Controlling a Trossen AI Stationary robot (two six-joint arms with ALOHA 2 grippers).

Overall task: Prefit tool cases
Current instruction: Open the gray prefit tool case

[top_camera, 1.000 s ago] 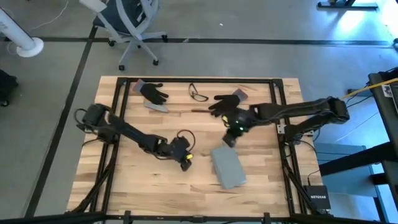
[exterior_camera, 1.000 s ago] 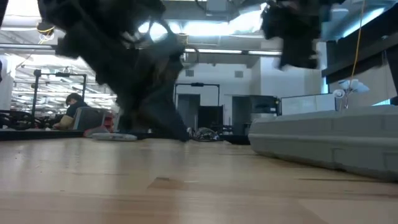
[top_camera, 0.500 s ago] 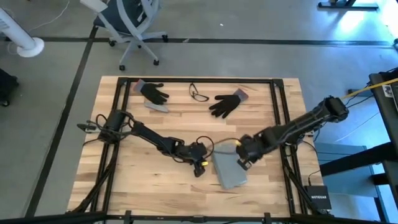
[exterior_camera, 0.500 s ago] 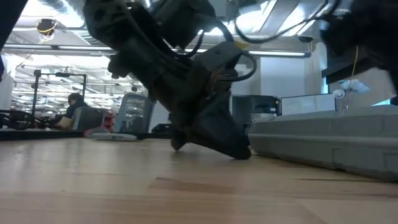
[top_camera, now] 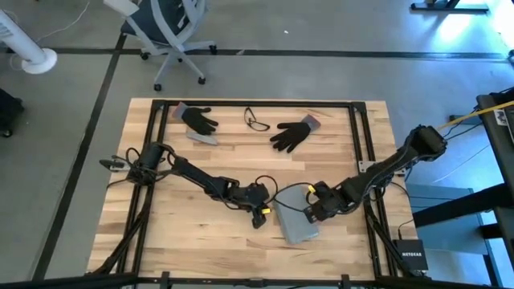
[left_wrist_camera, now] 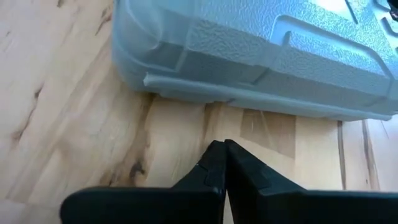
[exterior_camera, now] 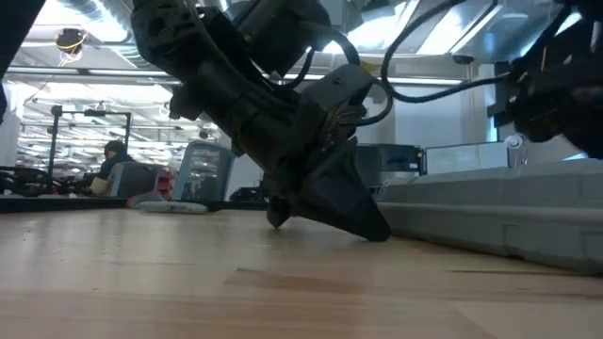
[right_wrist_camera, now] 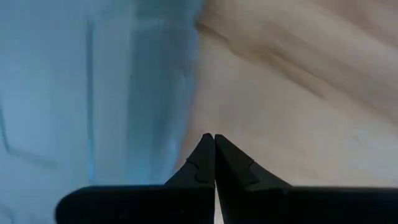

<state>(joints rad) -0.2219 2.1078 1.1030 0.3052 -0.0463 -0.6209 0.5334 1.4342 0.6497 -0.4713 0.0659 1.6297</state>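
Both grippers are fully closed and hold nothing. We see the left gripper (top_camera: 259,215) low on the table (top_camera: 185,241), just beside the closed tool case (top_camera: 294,215) — its tip points at the case's edge. At the opposite side sits the right gripper (top_camera: 310,210); whether it touches the case we cannot tell.
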